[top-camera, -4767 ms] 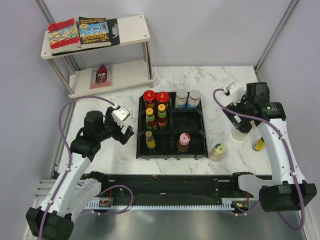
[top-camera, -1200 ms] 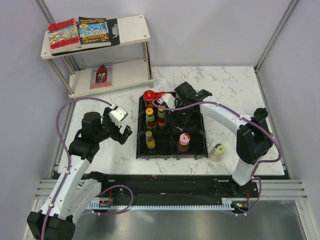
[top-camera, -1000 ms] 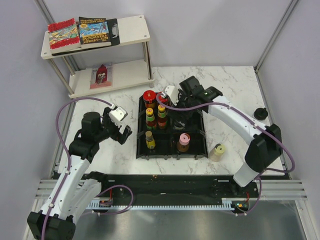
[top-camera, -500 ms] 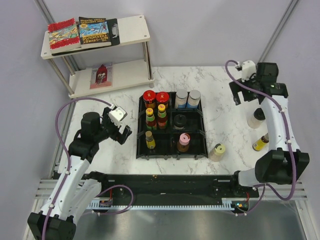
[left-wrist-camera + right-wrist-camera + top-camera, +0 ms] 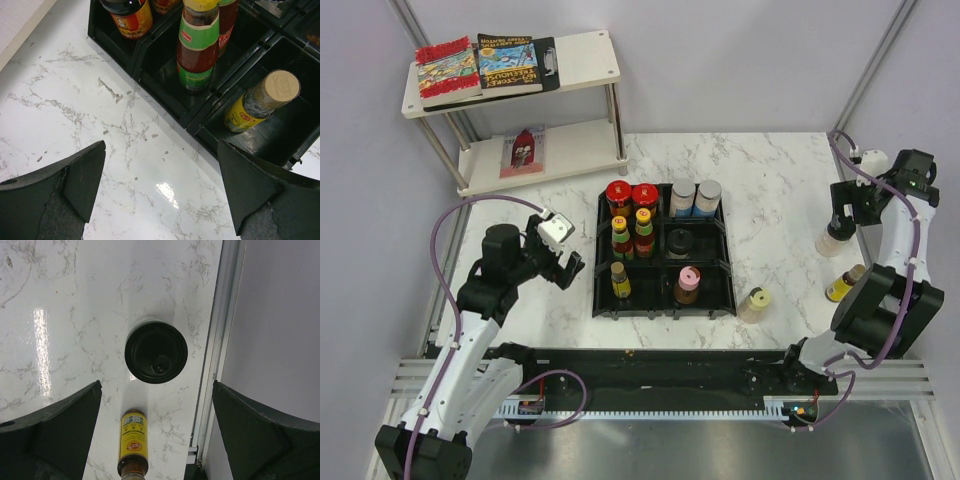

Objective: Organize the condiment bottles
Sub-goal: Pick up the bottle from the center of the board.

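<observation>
Condiment bottles [image 5: 644, 230]: most stand in the tray at frame centre; three stand outside it, toward the right.

1. Table [image 5: 770, 170]: white marble, fills the middle of the top view.
2. Shelf unit [image 5: 582, 52]: two tiers, upper left, with books [image 5: 480, 66] on top.
3. Tray [image 5: 660, 311]: black, compartmented, at centre of the table.
4. Left claw [image 5: 565, 268]: left of the tray, jaws spread wide with nothing between them, over bare marble just beside the tray's left wall.
5. Right claw [image 5: 850, 208]: right edge of frame, jaws spread wide. It sits above the black-capped jar [image 5: 156, 357] without touching it.
6. Red-capped jars [image 5: 618, 192]: a pair in the tray's upper left compartment.
7. Silver-capped jars [image 5: 682, 192]: a pair in the upper right compartment.
8. Yellow-capped sauce bottle [image 5: 200, 47]: green label, upright, in the tray's left column.
9. Pink-capped bottle [image 5: 687, 283]: lower right compartment.
10. Cream-capped jar [image 5: 755, 303]: on the table just right of the tray's lower corner.
11. Yellow-labelled bottle [image 5: 133, 442]: near the black-capped jar, by the table's right edge.
</observation>
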`<state>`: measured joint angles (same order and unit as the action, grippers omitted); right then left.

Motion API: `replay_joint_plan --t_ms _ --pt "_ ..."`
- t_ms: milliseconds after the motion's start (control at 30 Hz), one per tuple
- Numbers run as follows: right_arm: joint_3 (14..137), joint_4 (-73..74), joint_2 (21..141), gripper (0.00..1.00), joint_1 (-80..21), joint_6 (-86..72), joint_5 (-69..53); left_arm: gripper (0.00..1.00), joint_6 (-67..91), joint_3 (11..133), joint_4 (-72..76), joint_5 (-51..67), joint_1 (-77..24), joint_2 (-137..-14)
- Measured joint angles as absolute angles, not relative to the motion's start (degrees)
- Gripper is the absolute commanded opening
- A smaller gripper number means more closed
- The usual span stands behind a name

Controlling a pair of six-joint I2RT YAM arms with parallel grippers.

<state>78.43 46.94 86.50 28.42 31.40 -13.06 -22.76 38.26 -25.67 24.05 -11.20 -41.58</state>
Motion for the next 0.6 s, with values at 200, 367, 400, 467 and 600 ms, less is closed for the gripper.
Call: replay_joint_plan --t_ms 200,367,400,467,600 --pt "78.4 46.2 89.8 0.98 30.4 32.3 -15.4 0.99 -22.8 38.2 -25.7 24.1 -11.2 -41.6" --pt "78.4 44.4 92.7 0.98 30.5 32.3 -16.6 0.99 -22.8 38.2 -25.7 24.1 -11.2 -41.6" --pt "78.4 44.2 93.4 0.98 30.5 32.3 -16.9 0.99 -22.8 38.2 -25.7 24.1 -11.2 -41.6" --pt "78.4 43.7 95.1 0.98 30.5 32.3 -17.2 0.99 -22.8 38.2 -25.7 24.1 -11.2 -41.6" --pt "78.1 42.9 97.4 0.98 30.5 32.2 -17.2 0.99 -22.8 38.2 -25.7 24.1 -11.2 -41.8"
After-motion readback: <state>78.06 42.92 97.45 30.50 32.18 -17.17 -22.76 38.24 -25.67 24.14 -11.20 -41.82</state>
